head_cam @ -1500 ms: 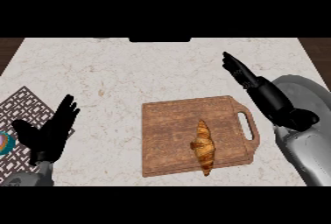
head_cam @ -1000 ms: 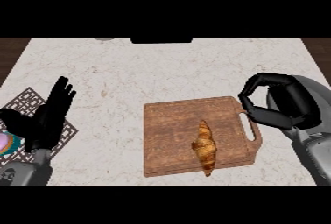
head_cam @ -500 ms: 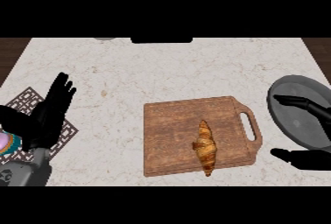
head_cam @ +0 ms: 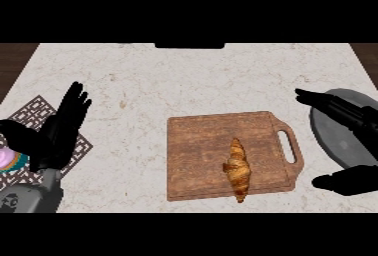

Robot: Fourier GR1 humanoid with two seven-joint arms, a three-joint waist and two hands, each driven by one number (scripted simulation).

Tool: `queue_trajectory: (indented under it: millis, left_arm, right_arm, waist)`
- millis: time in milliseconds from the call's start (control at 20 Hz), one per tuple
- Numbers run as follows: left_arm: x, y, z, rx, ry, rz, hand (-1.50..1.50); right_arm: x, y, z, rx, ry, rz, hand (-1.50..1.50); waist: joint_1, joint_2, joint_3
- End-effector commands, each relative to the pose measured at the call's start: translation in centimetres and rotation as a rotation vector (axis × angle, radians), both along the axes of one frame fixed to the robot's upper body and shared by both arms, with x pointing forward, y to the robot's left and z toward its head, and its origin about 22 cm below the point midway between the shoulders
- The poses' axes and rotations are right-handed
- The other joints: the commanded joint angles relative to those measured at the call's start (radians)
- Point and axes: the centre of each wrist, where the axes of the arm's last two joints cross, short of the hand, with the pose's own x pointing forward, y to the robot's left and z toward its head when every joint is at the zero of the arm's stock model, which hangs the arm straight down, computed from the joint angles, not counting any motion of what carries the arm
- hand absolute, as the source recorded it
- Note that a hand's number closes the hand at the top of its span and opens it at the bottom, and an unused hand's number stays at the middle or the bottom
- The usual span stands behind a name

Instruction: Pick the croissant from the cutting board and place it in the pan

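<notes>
Head view, looking steeply down on a pale marble counter [head_cam: 184,75]. At centre right lies a brown wooden cutting board [head_cam: 199,140] with a handle slot on its right side. To its right, partly hidden, sits the dark grey pan [head_cam: 336,137]. The right hand [head_cam: 347,117] is over the pan with fingers and thumb spread wide, holding nothing. The left hand [head_cam: 59,130] rests at the left edge, fingers straight and up, above a patterned mat [head_cam: 29,112]. The croissant [head_cam: 237,169] lies lengthwise on the board's lower right part, untouched. To grasp it well, the right hand should probably come leftward over the board handle and close across the croissant's thick middle, not its tapered ends.
</notes>
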Motion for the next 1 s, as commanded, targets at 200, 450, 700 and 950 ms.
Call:
queue_trajectory:
  millis: [200,450,700,950]
  left_arm:
    - [1.2,0.3,-0.3,0.0,-0.008,-0.02,0.0]
    - [0.8,0.0,0.3,0.003,0.005,-0.013,0.0]
    - [1.3,0.8,1.9,-0.002,0.008,0.0,0.0]
    - [-0.8,0.0,-0.4,-0.002,0.014,0.005,0.0]
  right_arm:
    - [1.2,5.5,0.2,-0.332,0.116,0.033,-1.5]
    - [2.1,7.3,-0.6,-0.559,0.301,0.084,-1.5]
    - [0.2,8.9,-1.4,-0.596,0.325,0.129,-1.5]
    - [-2.3,11.3,-0.1,-0.771,0.241,0.099,-1.5]
  waist:
    - [0.007,0.003,0.0]
    - [0.02,0.003,0.0]
    - [-0.006,-0.001,0.001]
    - [-0.006,-0.005,0.001]
